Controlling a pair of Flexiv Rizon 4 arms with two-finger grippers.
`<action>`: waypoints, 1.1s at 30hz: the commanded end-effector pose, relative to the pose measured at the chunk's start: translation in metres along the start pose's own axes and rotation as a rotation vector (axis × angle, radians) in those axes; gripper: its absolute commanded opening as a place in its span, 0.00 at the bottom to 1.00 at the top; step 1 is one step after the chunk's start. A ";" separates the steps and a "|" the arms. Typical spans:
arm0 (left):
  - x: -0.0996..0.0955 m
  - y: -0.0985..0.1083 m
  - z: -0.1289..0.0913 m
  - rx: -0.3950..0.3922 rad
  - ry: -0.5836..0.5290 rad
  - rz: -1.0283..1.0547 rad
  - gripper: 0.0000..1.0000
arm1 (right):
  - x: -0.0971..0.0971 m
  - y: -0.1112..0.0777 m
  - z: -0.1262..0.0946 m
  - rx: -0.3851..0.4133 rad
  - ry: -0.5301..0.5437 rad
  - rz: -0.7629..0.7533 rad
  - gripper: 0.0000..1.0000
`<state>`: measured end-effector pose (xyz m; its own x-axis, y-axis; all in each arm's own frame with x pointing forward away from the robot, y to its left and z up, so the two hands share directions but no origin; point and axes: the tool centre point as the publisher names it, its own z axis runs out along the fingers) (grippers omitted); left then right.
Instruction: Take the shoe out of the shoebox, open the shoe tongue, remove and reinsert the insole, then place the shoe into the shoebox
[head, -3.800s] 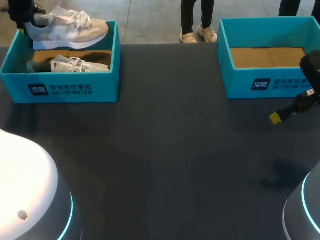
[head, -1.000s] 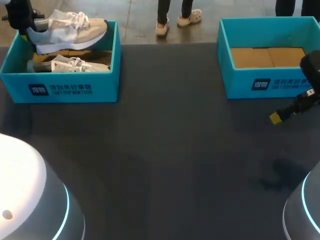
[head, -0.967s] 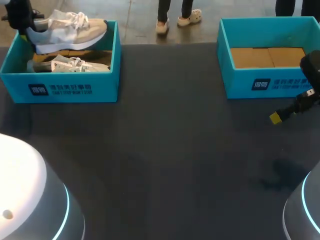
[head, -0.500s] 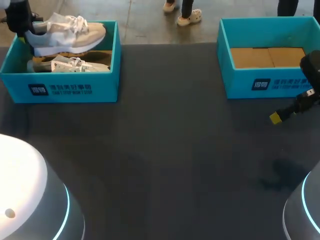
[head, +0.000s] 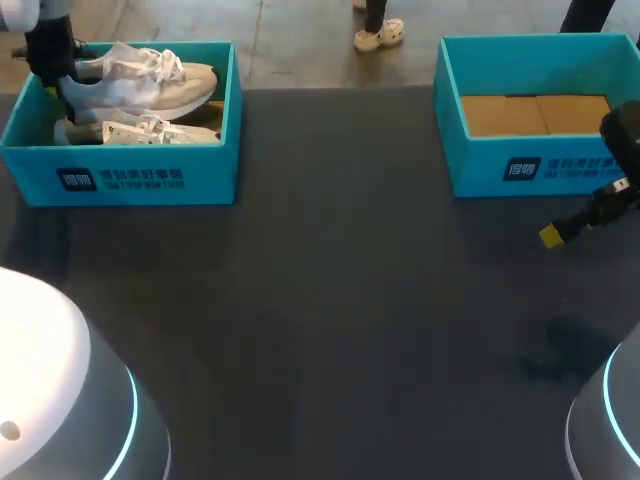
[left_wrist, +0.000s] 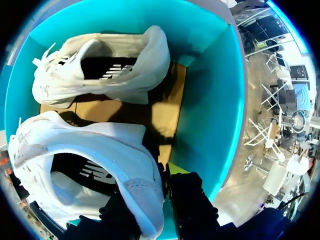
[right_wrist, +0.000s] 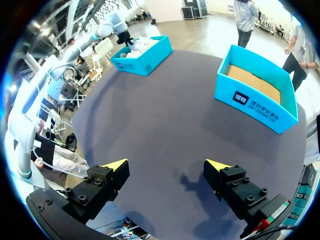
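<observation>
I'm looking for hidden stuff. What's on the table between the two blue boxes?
Nothing. In the head view, only bare dark table lies between the box with shoes and the other box.

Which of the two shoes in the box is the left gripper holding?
The far shoe, pinched at its heel by the left gripper; the other shoe lies free by the box's front wall.

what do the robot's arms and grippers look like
Both arms have smooth rounded shells with a glowing cyan ring: the left arm white, the right arm looking grey. The right gripper has black blocky fingers with screws and yellow wedge tips; the left gripper is black too.
</observation>
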<state>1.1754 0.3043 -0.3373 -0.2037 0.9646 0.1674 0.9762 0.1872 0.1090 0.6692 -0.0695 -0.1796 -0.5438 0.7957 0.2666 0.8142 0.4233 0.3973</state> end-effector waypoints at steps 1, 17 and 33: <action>-0.002 0.012 0.006 0.018 0.005 -0.001 0.00 | 0.000 0.000 0.001 0.000 -0.001 0.001 1.00; -0.009 0.018 0.028 0.034 0.047 0.003 0.00 | 0.000 0.000 0.001 0.000 -0.001 0.001 1.00; -0.017 0.020 0.045 0.057 0.063 0.019 0.00 | 0.000 0.000 0.001 0.000 -0.001 0.001 1.00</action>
<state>1.1903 0.2993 -0.3786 -0.1889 0.9556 0.2263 0.9817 0.1783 0.0668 0.6692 -0.0695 -0.1796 -0.5438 0.7957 0.2666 0.8142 0.4234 0.3973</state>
